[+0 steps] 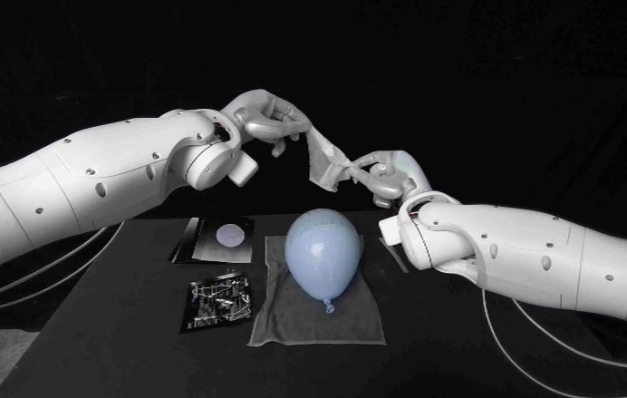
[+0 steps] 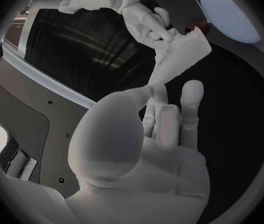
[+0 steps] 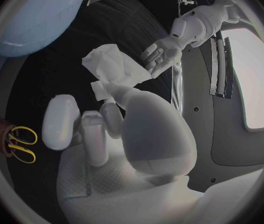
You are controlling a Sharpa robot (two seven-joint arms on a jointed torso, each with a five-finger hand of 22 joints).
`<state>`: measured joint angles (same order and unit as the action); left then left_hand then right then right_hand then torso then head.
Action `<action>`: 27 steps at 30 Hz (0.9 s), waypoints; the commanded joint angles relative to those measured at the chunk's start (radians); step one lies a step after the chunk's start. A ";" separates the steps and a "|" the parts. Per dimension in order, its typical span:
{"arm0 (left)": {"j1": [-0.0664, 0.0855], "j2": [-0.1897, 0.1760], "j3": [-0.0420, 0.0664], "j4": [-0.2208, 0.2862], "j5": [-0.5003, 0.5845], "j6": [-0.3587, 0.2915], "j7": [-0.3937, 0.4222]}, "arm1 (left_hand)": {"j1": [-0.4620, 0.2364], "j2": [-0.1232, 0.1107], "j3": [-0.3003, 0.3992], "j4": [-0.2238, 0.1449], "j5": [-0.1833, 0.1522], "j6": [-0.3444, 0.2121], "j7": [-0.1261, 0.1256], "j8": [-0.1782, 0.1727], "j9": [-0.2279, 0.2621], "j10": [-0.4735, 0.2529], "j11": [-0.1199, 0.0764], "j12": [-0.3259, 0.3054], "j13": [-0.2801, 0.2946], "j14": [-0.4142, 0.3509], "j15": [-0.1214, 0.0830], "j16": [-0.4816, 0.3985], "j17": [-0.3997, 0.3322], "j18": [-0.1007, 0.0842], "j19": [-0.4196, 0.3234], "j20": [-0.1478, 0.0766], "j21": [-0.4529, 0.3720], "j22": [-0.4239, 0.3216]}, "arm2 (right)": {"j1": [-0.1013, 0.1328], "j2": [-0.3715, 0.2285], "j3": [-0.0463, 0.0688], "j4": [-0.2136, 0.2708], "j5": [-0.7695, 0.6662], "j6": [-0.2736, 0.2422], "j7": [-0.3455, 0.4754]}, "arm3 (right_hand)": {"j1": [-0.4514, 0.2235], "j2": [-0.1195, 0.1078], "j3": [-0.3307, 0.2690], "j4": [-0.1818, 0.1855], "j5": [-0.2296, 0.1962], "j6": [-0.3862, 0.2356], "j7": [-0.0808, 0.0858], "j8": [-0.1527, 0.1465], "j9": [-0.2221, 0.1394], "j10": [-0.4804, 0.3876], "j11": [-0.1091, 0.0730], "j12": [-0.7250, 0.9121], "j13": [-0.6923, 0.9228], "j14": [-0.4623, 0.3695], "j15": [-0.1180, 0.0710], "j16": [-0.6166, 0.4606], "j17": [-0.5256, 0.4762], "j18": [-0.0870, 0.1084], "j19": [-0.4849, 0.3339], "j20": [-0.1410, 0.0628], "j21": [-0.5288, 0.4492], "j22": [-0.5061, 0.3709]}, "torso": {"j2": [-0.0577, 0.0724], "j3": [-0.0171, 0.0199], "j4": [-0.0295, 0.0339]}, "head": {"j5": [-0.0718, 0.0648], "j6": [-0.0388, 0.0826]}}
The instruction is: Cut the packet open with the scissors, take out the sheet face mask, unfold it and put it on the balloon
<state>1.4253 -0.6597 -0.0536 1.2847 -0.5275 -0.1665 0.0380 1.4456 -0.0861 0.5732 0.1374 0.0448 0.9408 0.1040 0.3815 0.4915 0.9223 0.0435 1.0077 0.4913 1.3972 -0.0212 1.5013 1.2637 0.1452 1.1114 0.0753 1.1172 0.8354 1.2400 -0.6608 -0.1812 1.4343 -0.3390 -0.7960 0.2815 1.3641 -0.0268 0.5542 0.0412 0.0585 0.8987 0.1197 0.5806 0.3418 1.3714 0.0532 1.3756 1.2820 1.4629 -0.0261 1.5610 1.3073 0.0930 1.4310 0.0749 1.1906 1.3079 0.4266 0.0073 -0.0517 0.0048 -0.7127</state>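
Note:
The white sheet mask (image 1: 322, 159) hangs still partly folded in the air above the table, stretched between my two hands. My left hand (image 1: 266, 122) pinches its upper end and my right hand (image 1: 386, 177) grips its lower end. From the left wrist, the mask (image 2: 183, 54) runs from my left hand (image 2: 164, 118) to my right hand (image 2: 149, 24). From the right wrist, the mask (image 3: 114, 67) spans my right hand (image 3: 99, 125) and my left hand (image 3: 163, 52). The pale blue balloon (image 1: 323, 251) lies below on a grey cloth (image 1: 294, 325). The scissors (image 3: 20, 144), with yellow handles, stand in a brown holder on the table.
A black patterned packet (image 1: 216, 302) lies on the table to the left of the cloth. Behind it sits a dark card with a pale round mark (image 1: 222, 238). The balloon (image 2: 231, 12) (image 3: 39, 20) also appears in both wrist views.

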 commanded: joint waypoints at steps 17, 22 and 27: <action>-0.008 0.012 -0.012 -0.061 -0.008 -0.020 0.027 | -0.001 0.008 0.008 0.001 0.003 0.007 0.001 0.007 0.184 0.001 -0.007 0.006 0.001 0.011 0.001 0.003 0.003 0.005 0.006 0.001 0.006 0.003 | 0.209 -0.057 0.002 0.041 -0.650 0.602 -0.422 | -0.050 -0.004 0.095 -0.074 -0.008 -0.001 -0.008 0.014 0.034 0.018 -0.019 -0.003 0.015 0.104 0.000 0.008 0.256 -0.017 0.006 0.003 0.021 0.160 | 0.000 0.0007 0.0000 | -0.010 0.003; -0.012 0.019 -0.015 -0.061 0.007 -0.023 0.036 | -0.003 0.008 0.009 0.002 0.003 0.007 0.001 0.007 0.185 0.001 -0.006 0.006 0.001 0.010 0.001 0.003 0.002 0.004 0.006 0.001 0.007 0.004 | 0.228 -0.043 0.002 0.040 -0.699 0.618 -0.470 | -0.053 -0.004 0.099 -0.076 -0.008 0.000 -0.009 0.016 0.035 0.021 -0.020 -0.002 0.017 0.105 -0.001 0.008 0.257 -0.018 0.009 0.002 0.029 0.162 | 0.001 0.0010 0.0012 | -0.010 0.002; -0.019 0.025 -0.020 -0.060 0.056 -0.040 0.059 | -0.013 0.002 0.009 0.005 0.003 -0.001 0.001 0.005 0.186 -0.001 -0.008 0.004 0.000 -0.004 0.002 -0.003 -0.023 0.006 -0.003 0.002 0.001 -0.005 | 0.239 -0.028 0.003 0.038 -0.707 0.543 -0.493 | -0.058 -0.006 0.104 -0.079 -0.008 0.002 -0.011 0.017 0.038 0.024 -0.022 -0.001 0.019 0.106 -0.003 0.009 0.259 -0.019 0.012 0.001 0.035 0.164 | 0.001 0.0008 0.0010 | -0.009 0.000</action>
<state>1.4077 -0.6377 -0.0737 1.2239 -0.5172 -0.1858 0.0609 1.4378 -0.0854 0.5756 0.1407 0.0436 0.9406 0.1039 0.3851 0.4915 0.9245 0.0418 1.0075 0.4908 1.4008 -0.0176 1.5011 1.2496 0.1451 1.1114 0.0754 1.1220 0.8381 1.4764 -0.6913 -0.1794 1.4732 -0.9847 -0.2480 -0.1573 1.3192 -0.0332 0.6529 -0.0384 0.0515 0.8979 0.1118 0.5934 0.3425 1.3917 0.0354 1.3722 1.2984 1.4611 -0.0307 1.5657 1.3074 0.0924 1.4363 0.0770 1.2218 1.3073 0.4272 0.0081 -0.0512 -0.0048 -0.7111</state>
